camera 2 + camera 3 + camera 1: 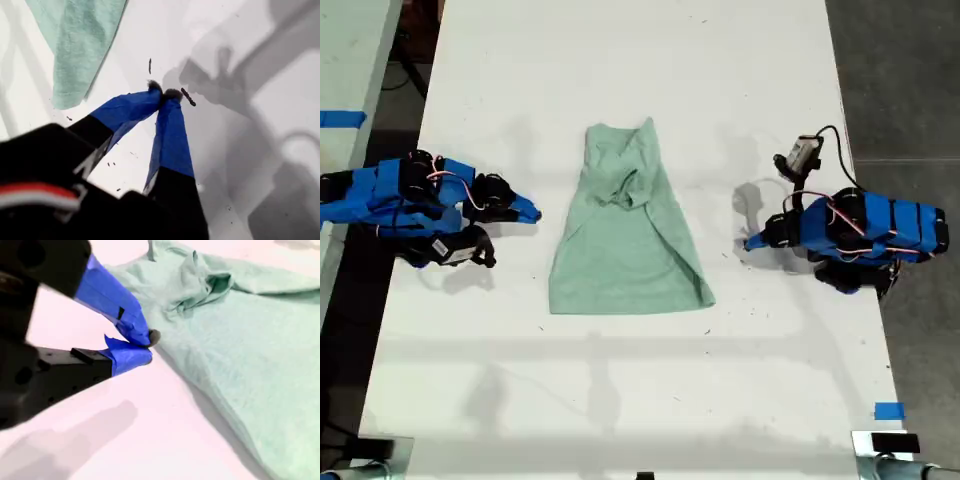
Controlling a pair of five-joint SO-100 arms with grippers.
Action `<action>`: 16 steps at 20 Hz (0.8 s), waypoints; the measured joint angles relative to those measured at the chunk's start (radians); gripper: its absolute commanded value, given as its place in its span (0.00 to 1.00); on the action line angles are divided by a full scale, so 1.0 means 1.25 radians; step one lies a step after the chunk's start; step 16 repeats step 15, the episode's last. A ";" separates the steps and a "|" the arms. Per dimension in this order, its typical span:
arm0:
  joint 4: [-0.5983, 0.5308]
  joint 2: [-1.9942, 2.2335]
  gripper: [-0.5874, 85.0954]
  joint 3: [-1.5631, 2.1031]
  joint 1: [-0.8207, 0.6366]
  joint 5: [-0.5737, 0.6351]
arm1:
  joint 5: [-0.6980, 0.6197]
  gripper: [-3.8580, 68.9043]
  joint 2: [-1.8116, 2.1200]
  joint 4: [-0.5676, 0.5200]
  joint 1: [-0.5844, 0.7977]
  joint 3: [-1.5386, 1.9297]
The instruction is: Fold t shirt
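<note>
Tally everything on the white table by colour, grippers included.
Mint green: 1, the t shirt
Blue: 3, my first gripper, my second gripper, a tape piece
Total: 4

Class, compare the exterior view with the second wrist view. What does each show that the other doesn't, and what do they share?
Exterior view only: the whole t shirt outline, my first gripper off its far side, the table edges, and a blue tape mark.
Second wrist view only: a close look at my second gripper, its blue fingers closed, just short of the cloth.
Both: the shirt's bunched folds, lying flat on the white table.
</note>
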 measured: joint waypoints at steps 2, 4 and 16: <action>-0.032 0.058 0.01 0.058 0.032 -0.016 | -0.004 0.08 0.000 0.000 0.000 0.000; -0.020 0.079 0.03 0.071 0.018 -0.018 | -0.005 0.08 0.000 0.000 0.000 0.000; -0.007 0.083 0.20 0.074 0.113 0.086 | -0.007 0.08 0.000 0.000 0.000 0.000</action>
